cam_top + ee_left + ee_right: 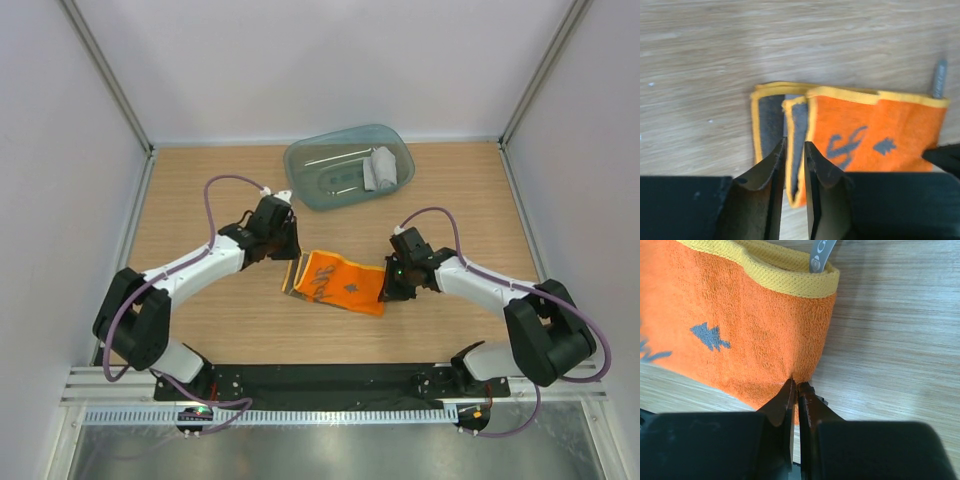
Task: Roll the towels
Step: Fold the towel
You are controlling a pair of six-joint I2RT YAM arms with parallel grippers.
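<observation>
Midway across the wooden desk (200,190), between the two arms: orange towel (335,283), yellow-edged, dark print on top, folded into a short strip and lying slightly askew. At its left end, a flap turned over, grey underside showing. Left pincer (794,145) above that flap, fingers only a narrow slit apart, holding nothing. At the right end, on the near corner, right pincer (794,386) all but closed, tips clamped on the very edge of the cloth. Just past the far right corner, a grey hang loop (820,255) sticking out onto the wood. Toward the back, well apart from both arms: translucent teal plastic tray (310,180), with grey towel (381,168) inside at its right side, bunched into a small bundle.
</observation>
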